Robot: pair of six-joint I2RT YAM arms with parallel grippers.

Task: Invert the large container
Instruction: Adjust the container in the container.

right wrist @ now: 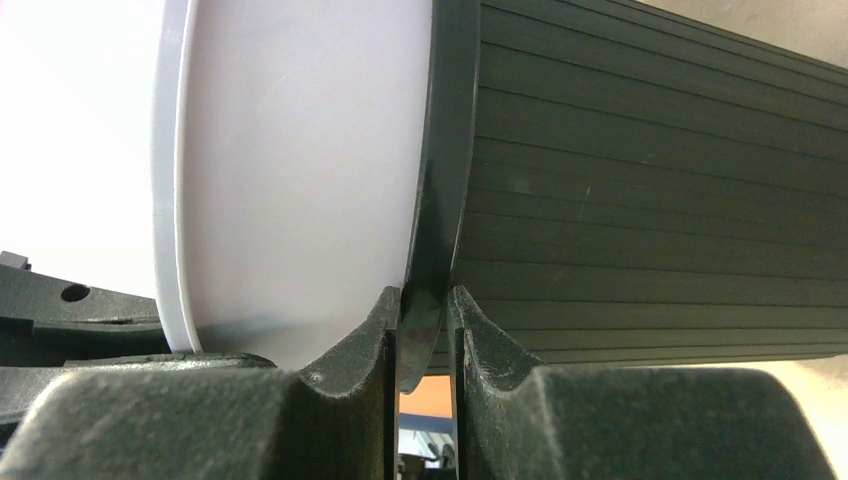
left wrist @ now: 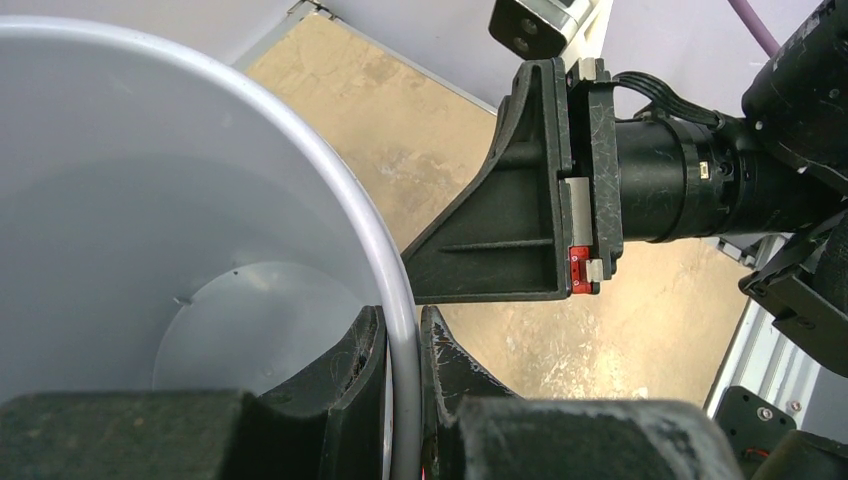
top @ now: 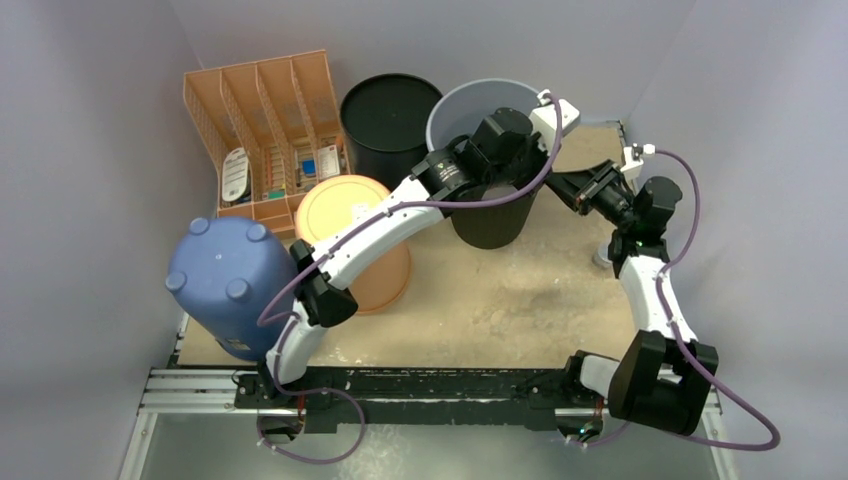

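The large container point(top: 462, 108) is a grey bin, nested in a black ribbed bin point(top: 490, 228) at the back middle of the table. My left gripper point(left wrist: 401, 322) is shut on the grey rim point(left wrist: 385, 270), one finger inside the wall and one outside. My right gripper point(right wrist: 422, 300) comes in from the right, shut on the thin rim of the black ribbed bin point(right wrist: 650, 200), right against the grey wall point(right wrist: 300, 150). From above, the right gripper point(top: 562, 185) meets the bins just below the left wrist. The grey bin's inside point(left wrist: 150, 200) is empty.
An orange slotted organizer point(top: 265, 110) stands at the back left, with a black round bin point(top: 385, 115) next to it. An orange tub point(top: 350, 215) and a blue tub point(top: 225, 280), bottoms up, sit to the left under the left arm. Walls close in on both sides.
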